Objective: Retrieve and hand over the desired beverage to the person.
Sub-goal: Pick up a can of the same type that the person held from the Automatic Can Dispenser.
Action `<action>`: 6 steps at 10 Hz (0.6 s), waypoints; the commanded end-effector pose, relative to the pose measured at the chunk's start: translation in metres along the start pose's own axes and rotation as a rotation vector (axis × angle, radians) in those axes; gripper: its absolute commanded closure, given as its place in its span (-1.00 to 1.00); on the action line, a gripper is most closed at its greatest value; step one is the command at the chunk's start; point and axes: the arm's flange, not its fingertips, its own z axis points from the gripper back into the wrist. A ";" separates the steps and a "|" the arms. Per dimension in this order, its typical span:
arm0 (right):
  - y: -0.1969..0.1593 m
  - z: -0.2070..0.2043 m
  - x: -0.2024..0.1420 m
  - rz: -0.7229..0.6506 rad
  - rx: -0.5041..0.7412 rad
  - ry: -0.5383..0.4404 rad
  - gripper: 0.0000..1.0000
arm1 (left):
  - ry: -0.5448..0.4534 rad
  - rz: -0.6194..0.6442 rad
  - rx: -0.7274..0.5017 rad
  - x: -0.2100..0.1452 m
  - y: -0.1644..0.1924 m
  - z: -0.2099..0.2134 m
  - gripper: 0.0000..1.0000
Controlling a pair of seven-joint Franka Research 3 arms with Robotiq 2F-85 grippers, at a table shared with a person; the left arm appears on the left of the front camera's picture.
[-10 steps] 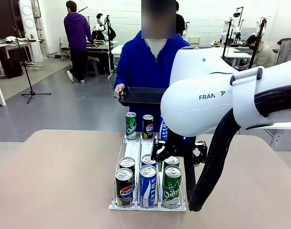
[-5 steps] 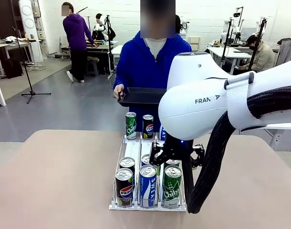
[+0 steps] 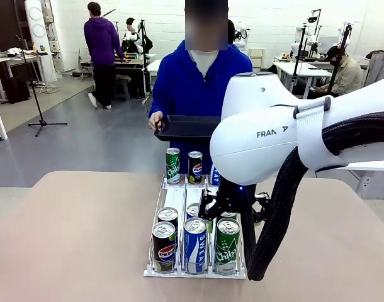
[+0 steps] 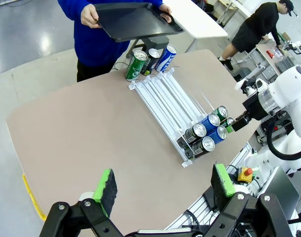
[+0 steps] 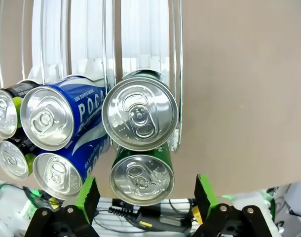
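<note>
Right gripper (image 5: 146, 193), black w/ green pads (image 5: 88, 196): jaws wide open, gripping nothing. It hangs over the near end of the white-and-clear three-lane can rack (image 3: 174, 196), w/ one pad on either side of the lane holding two green aluminium soda cans (image 5: 139, 114); can't tell if the pads touch them. Next lane over: two blue Pocari cans (image 5: 52, 118). Outer lane: two black Pepsi cans (image 5: 5, 112). So six cans at the near end, 2 per lane. At the rack's far end, nr the person: a far green can (image 3: 172, 165), a far black Pepsi can (image 3: 195, 167) and a far blue can (image 3: 215, 175), the last partly hidden behind the white right arm (image 3: 274, 132). Can't tell which drink is wanted. Rack lies mid tan tabletop (image 3: 72, 233), lengthwise from robot side to person. Left gripper (image 4: 164, 182): jaws wide apart, empty, held high, looking down on the table, well apart from the rack. Person in royal-blue hooded sweatshirt (image 3: 179, 82) stands at the far side, both hands (image 4: 90, 15) holding a flat black plastic tray (image 4: 133, 20) just beyond the far cans.
</note>
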 end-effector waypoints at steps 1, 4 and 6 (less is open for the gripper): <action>0.002 -0.006 0.006 0.006 -0.030 -0.019 -1.00 | -0.011 -0.020 -0.013 0.001 0.002 0.002 -1.00; -0.002 -0.009 0.006 0.046 -0.032 -0.018 -0.47 | -0.011 -0.020 -0.013 0.001 0.002 0.002 -1.00; -0.003 -0.010 0.004 0.070 -0.040 -0.019 0.66 | -0.011 -0.020 -0.013 0.001 0.002 0.002 -1.00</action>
